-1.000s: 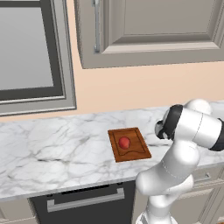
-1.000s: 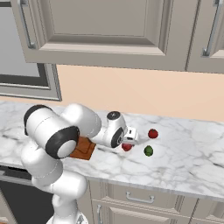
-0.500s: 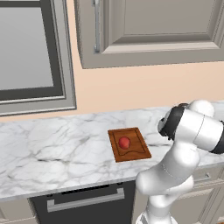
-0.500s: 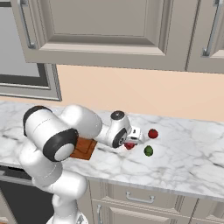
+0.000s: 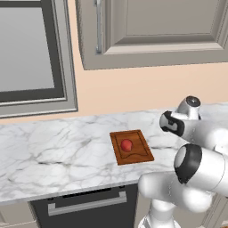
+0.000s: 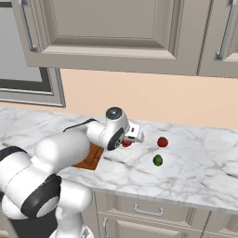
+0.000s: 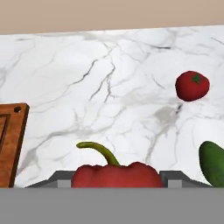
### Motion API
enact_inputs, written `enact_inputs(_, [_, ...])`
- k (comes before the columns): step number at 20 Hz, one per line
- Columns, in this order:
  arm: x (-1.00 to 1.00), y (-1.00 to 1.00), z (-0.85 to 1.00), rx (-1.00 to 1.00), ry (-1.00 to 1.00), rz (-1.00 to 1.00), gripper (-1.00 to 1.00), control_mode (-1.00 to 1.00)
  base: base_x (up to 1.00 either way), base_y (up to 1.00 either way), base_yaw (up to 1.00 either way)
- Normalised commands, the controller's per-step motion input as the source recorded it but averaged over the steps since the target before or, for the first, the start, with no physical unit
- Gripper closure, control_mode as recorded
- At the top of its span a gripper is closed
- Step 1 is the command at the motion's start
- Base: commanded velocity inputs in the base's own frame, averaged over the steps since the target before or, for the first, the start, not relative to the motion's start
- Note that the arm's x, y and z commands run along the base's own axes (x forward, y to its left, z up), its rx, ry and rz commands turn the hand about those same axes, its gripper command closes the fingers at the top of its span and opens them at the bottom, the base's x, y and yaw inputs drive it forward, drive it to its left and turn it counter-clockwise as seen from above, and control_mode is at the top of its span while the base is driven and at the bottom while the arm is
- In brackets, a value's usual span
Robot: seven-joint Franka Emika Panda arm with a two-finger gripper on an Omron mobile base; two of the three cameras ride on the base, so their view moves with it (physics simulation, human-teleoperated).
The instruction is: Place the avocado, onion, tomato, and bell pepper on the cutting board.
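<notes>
Currently the gripper grasps the pepper, clamped low between the jaws beside the board. Risk: a shallow hold lets it slip during lift. Tomato and avocado lie ahead, right of the jaws.

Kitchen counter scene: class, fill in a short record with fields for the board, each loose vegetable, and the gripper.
cutting board: on the marble counter, one red round item on it
bell pepper: red, green stem, between the gripper fingers
tomato: on counter, off board
avocado: on counter, near tomato
gripper: shut on bell pepper
</notes>
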Motion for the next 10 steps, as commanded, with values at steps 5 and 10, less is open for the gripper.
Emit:
enact_inputs(5, [-0.05,0.76,0.65,0.08,-0.07,0.00,1.00,-1.00,0.00,0.00,0.00])
enact_inputs(10, [-0.02,0.79,0.42,0.03,-0.02,0.00,1.00,-1.00,0.00,0.00,0.00])
